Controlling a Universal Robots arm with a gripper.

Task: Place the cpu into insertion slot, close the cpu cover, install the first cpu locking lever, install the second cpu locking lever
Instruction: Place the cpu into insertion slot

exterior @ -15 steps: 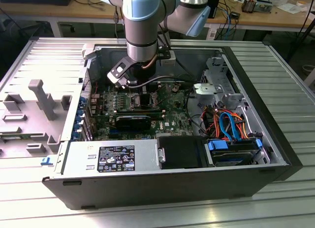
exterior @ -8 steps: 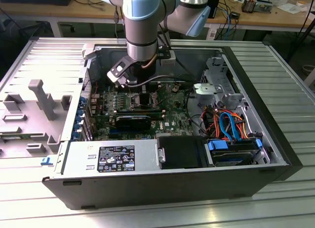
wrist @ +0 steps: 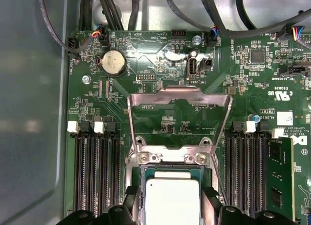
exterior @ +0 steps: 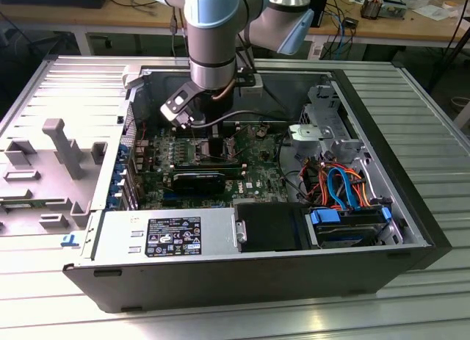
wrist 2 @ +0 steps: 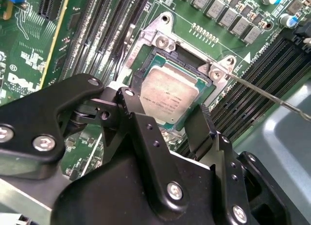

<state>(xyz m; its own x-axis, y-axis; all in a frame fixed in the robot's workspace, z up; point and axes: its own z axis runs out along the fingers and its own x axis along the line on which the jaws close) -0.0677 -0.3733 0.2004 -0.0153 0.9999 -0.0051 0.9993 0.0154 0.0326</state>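
The cpu [wrist 2: 167, 96], a flat square chip with a dull silver top, lies in the insertion slot [wrist 2: 146, 64] on the green motherboard. My gripper [wrist 2: 163, 108] hangs just above it, open, with one black finger [wrist 2: 124, 96] on each side of the chip and a small gap to each. In the first wrist view the cpu [wrist: 172, 200] sits between the same fingers [wrist: 131, 198]. The cpu cover [wrist: 177, 96], a thin silvery frame, stands swung back away from the slot. A thin wire locking lever [wrist 2: 272, 96] sticks out beside the socket. In the exterior view my gripper [exterior: 213, 138] is down inside the computer case.
Long black memory slots [wrist: 97, 171] flank the socket on both sides. A memory module [wrist: 281, 179] stands at one side. Black cables [wrist: 112, 11] run along the case wall. In the exterior view, a power supply [exterior: 165, 237] and drive cage with cables [exterior: 345, 189] line the case.
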